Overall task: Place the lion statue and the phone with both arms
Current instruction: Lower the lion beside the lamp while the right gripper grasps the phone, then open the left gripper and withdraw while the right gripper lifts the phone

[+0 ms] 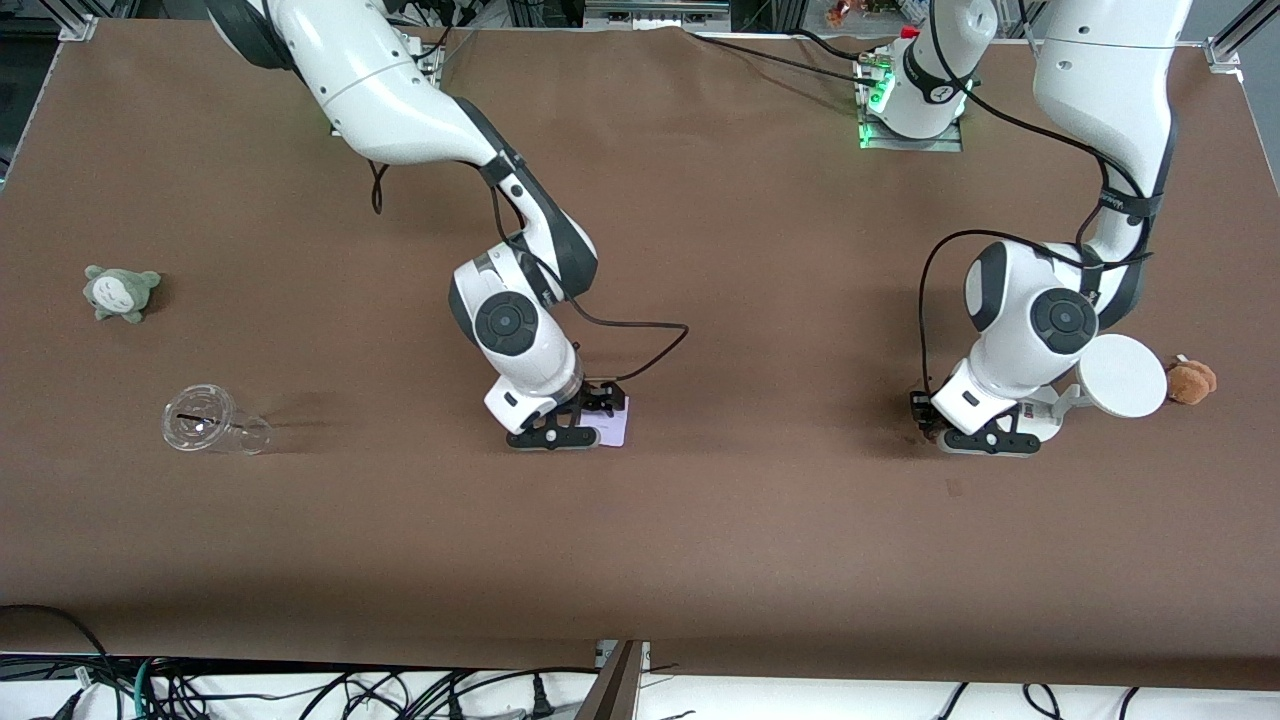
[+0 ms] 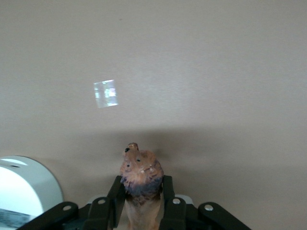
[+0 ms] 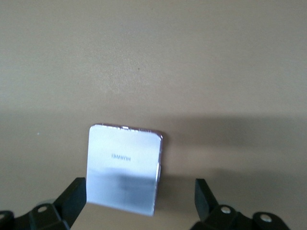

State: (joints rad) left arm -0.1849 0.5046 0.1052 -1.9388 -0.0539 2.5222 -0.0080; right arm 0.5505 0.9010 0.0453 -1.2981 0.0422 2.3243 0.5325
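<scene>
While the left gripper (image 2: 142, 203) has its jaws clamped on the lion statue (image 2: 140, 179) held clear of the surface (image 1: 760, 520), it should release gently, as the right gripper's (image 3: 140, 201) wide-open jaws straddle the flat-lying phone (image 3: 123, 167).

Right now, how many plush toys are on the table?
2. A grey plush toy lies at the right arm's end, farther from the front camera than the clear cup. A brown plush toy sits at the left arm's end, beside the white stand.
</scene>
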